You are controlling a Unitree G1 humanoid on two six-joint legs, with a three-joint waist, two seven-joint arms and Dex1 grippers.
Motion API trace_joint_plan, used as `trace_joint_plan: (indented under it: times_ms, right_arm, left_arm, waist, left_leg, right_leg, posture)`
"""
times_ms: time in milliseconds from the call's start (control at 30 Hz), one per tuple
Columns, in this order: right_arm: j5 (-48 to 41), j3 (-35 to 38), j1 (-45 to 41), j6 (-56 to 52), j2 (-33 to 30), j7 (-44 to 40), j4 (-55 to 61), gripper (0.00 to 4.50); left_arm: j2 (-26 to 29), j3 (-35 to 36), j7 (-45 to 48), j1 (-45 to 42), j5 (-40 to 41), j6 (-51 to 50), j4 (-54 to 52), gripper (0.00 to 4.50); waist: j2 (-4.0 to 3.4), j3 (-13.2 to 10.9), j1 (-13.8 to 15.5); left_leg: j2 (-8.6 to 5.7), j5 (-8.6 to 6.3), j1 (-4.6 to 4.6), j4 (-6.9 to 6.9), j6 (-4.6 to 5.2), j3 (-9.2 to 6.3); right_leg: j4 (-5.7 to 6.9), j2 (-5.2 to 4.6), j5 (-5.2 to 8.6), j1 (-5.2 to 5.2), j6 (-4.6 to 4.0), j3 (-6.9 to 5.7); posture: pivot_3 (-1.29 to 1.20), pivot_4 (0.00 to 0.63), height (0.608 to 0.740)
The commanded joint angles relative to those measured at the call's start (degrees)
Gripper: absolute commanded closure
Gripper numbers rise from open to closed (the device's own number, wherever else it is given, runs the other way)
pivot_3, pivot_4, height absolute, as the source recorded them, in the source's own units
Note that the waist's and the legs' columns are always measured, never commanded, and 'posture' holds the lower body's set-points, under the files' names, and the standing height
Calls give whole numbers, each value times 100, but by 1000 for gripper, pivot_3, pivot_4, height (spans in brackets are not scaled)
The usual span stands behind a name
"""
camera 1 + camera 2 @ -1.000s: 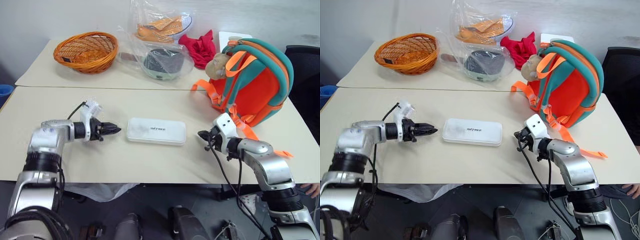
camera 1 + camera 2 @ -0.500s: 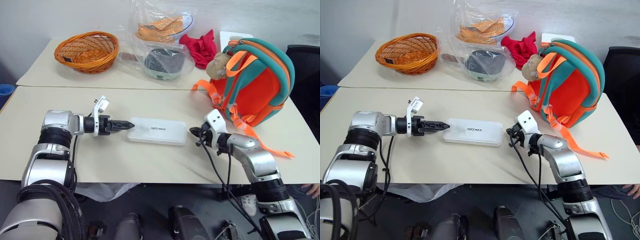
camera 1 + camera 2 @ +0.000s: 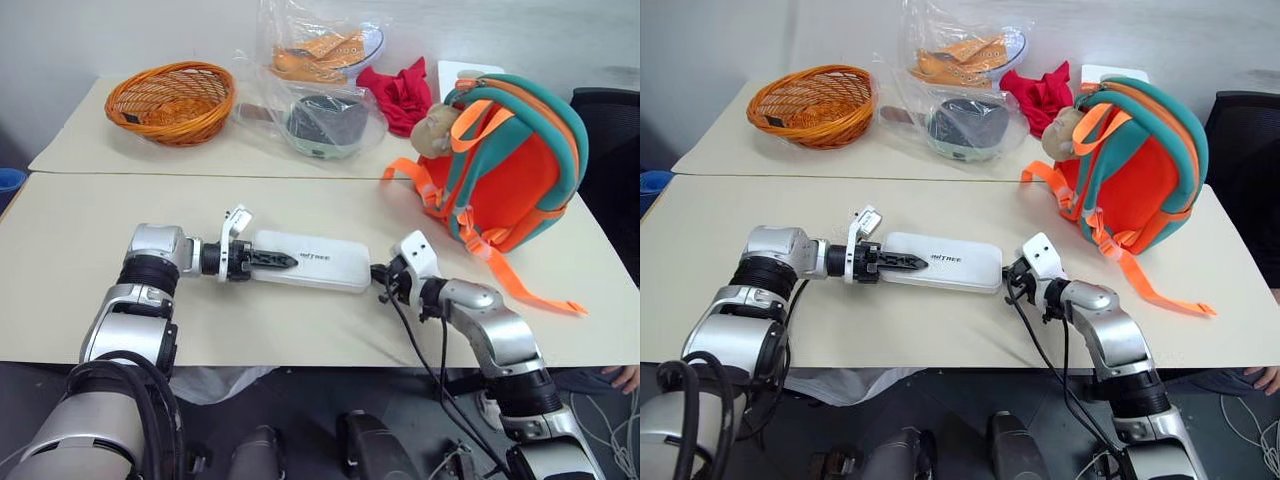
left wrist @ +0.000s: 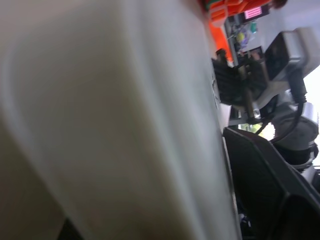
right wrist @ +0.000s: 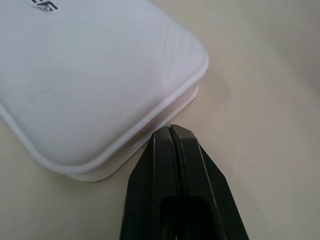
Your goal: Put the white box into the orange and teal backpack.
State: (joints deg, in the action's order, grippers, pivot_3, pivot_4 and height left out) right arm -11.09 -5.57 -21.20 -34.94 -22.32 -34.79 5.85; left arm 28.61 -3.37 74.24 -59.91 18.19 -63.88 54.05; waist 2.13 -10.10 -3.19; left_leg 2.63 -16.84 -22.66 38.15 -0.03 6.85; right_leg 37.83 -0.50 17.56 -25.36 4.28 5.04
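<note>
The white box (image 3: 308,261) lies flat on the near table, well short of the orange and teal backpack (image 3: 510,160) standing behind and to its right. Its long axis runs across the table, so an arm meets each short end. The left gripper (image 3: 272,259) reaches over the left end; whether its fingers have closed on the box I cannot tell. The right gripper (image 5: 171,131), fingers pressed together and empty, touches the right end's rim.

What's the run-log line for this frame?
stage: pre-lift | left gripper: over white box left end | right gripper: shut, at box right end | orange and teal backpack: upright, apart
</note>
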Motion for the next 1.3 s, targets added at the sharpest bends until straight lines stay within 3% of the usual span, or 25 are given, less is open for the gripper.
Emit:
trace_joint_plan:
  times_ms: [33, 100, 200, 300, 500, 700, 833, 1000, 1167, 1300]
  right_arm:
    - [-115, 250, 364, -54, -167, 47, 480, 4500]
    - [-204, 448, 590, -170, -257, 74, 770, 4500]
    - [-546, 1184, 982, -556, -422, 222, 1403, 4500]
    - [-1140, 2258, 1353, -1017, -579, 262, 1923, 3928]
    - [-1639, 3135, 1360, -1418, -856, 498, 2302, 1921]
    - [-1375, 2680, 244, -803, -788, 695, 1141, 29]
    - [-895, 2338, -866, -164, -524, 1175, -469, 0]
    - [-881, 2440, -2273, 398, -176, 1472, -2649, 0]
    - [-1041, 2393, -2951, 845, 16, 1128, -3534, 0]
    - [-871, 2170, -3038, 1116, -13, 916, -3695, 1171]
  left_arm:
    - [219, 108, 116, 87, 167, -150, -391, 2888]
    - [304, 181, 150, 177, 295, -281, -590, 3188]
    - [420, 506, 23, 393, 678, -763, -1214, 3189]
    - [480, 1066, -354, 624, 1063, -1251, -1870, 3189]
    - [324, 2195, -1319, 938, 1589, -1688, -2767, 3189]
    - [-79, 2901, -2034, 1379, 2223, -2165, -4081, 3189]
    - [-245, 3246, -2424, 1448, 2550, -2349, -4611, 3189]
    - [-274, 3444, -2744, 1463, 2881, -2544, -5054, 3189]
    - [-256, 3547, -3007, 1589, 3096, -2535, -5307, 3189]
    - [-246, 3640, -3236, 1757, 3181, -2436, -5426, 3189]
  waist:
    - [0, 0, -6]
    - [0, 0, -10]
    - [0, 0, -3]
    - [0, 0, 15]
    - [1, 1, -6]
    - [1, 1, -30]
    - [2, 1, -21]
    - [-1, -1, -44]
    - [-1, -1, -145]
    - [-2, -1, -183]
  left_leg:
    - [0, 0, -1, 0, 0, 0]
    - [0, 0, 0, 0, 0, 0]
    - [1, 0, -2, -1, -1, 0]
    - [2, 1, -20, 4, -1, -11]
    - [2, 0, -17, 6, 3, -18]
    - [1, 6, -12, 4, -6, -14]
    - [0, 13, -11, 3, -11, -15]
    - [0, 20, -10, -1, -18, -10]
    - [2, 27, -11, -5, -29, -13]
    - [2, 29, -11, -5, -32, -13]
  right_leg:
    - [0, 0, 0, -1, 0, 1]
    - [0, 0, 0, -1, 0, 1]
    - [1, 0, 0, -3, 0, 5]
    - [1, -5, 0, -12, 0, 9]
    - [9, -2, 0, -11, 0, 6]
    - [13, 0, 0, -11, 0, 9]
    - [11, 0, 0, -11, 0, 8]
    - [9, -3, 0, -12, -1, 10]
    - [6, -2, 0, -12, -1, 7]
    - [8, -2, -1, -12, -1, 7]
  posture:
    - [0, 150, 740]
    - [0, 150, 740]
    - [0, 150, 740]
    - [0, 150, 740]
    - [0, 150, 740]
    - [0, 150, 740]
    - [0, 150, 740]
    - [0, 150, 740]
    - [0, 150, 740]
    - [0, 150, 740]
